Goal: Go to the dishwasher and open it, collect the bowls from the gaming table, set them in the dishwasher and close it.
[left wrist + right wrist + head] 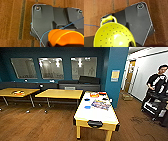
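Facing the gaming table (82, 112) across a wood floor (37, 124), with flat blue pieces and other odds and ends on the white top. Carrying an orange bowl-like piece (65, 37) close under the left wrist and a perforated yellow colander (114, 36) under the right; claw state on either arm impossible to tell. Dishwasher nowhere ahead. Judged early: loading and closing still to come. Standing at right, a person (157, 84).
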Available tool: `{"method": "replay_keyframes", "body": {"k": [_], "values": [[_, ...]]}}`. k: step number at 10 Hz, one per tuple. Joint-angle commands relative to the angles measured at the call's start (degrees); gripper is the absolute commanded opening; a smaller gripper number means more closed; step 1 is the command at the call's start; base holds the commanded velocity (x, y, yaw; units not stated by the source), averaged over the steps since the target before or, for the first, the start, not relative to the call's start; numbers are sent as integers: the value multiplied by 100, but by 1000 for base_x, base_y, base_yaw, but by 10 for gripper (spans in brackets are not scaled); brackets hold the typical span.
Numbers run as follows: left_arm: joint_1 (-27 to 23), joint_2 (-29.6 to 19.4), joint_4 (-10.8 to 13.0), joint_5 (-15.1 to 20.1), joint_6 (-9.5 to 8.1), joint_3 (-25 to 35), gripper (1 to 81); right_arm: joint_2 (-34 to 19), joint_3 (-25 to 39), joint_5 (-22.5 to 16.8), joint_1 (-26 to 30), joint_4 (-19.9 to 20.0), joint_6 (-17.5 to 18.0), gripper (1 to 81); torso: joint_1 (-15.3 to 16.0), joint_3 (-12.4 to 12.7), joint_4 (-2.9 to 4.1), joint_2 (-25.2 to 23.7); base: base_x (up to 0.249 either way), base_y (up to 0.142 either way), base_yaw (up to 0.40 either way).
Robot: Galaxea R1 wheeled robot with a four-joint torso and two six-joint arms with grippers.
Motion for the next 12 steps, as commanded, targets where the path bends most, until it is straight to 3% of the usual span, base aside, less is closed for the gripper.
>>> {"method": "replay_keyframes", "body": {"k": [1,4,12], "values": [[-217,-38,69,300,125,-109,10,-102,38,-284,212,-85,-18,10,0,0,0,0,0,0,-400],[-217,235,86,283,161,-619,10,-85,38,-284,213,-85,-18,10,-2,0,0,0,0,0,-400],[-217,358,140,291,178,-620,10,64,-119,-293,168,-269,-26,10,2,0,0,0,0,0,-400]]}}
